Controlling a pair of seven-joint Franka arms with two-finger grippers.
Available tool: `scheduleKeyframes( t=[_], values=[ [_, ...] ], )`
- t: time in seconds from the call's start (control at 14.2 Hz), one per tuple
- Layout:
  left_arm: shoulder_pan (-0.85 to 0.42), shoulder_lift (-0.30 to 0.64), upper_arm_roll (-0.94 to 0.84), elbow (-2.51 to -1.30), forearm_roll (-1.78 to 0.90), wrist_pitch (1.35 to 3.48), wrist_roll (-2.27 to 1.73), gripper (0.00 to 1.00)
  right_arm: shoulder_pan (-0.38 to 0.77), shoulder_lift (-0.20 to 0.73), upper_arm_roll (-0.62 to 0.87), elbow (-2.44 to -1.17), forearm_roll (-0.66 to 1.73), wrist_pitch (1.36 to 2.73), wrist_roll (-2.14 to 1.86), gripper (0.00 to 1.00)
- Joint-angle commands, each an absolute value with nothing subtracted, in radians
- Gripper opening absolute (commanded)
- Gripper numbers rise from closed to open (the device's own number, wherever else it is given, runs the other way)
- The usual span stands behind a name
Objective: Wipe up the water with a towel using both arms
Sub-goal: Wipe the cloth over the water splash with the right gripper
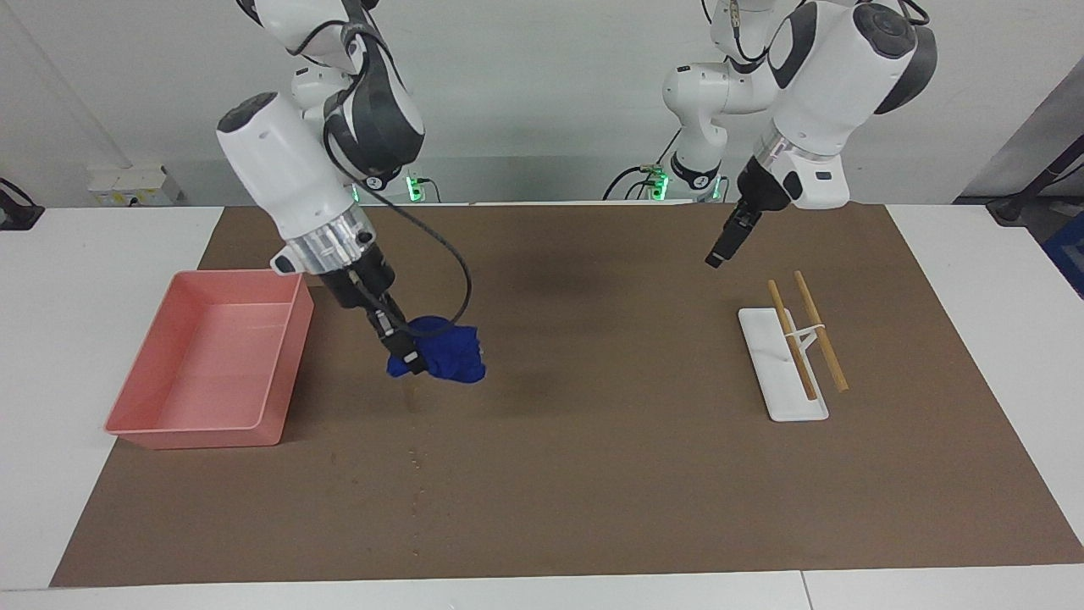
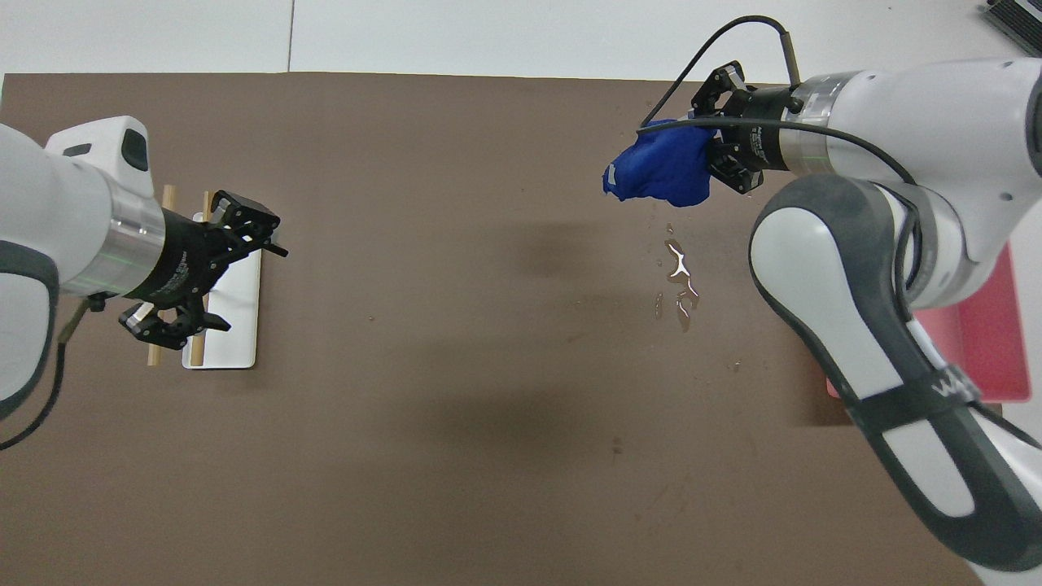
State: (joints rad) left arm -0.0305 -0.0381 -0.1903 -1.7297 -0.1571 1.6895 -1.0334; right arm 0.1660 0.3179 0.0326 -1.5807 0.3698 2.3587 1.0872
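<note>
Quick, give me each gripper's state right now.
Right gripper: shut on the towel, held over the brown mat.
Left gripper: over the mat near the white rack, holding nothing.

Right arm's end: the pink tray (image 1: 212, 360) sits off to the side of my right gripper (image 1: 405, 352).
Mat centre: open, only water (image 2: 680, 281).
Left arm's end: white rack (image 1: 781, 364) with wooden sticks (image 1: 817, 330) under my left gripper (image 1: 720, 254).
</note>
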Motion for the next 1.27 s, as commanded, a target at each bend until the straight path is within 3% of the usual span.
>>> scheduleKeyframes(
  t=[0.0,0.28,0.49,0.7,1.2],
  values=[
    [0.05,-0.057,-0.202,-1.732,-0.095,1.654,-0.828,1.0,0.143,0.481,0.044,-1.468,0.328,2.486,0.958,0.0],
    [0.109,-0.052,-0.207,-1.713,0.061,1.64,-0.527,1.0,0.098,0.67,0.044,-1.317,0.325,2.557,0.788,0.0],
    [0.127,-0.055,-0.202,-1.724,0.074,1.67,-0.46,1.0,0.09,0.744,0.046,-1.299,0.327,2.655,0.712,0.0],
    [0.156,-0.045,-0.199,-1.707,0.08,1.66,-0.341,1.0,0.087,0.73,0.044,-1.365,0.33,2.66,0.704,0.0],
    [-0.055,-0.041,0.015,-1.681,0.071,1.601,-0.209,1.0,0.103,0.626,0.043,-1.626,0.33,2.642,0.704,0.0]
  ],
)
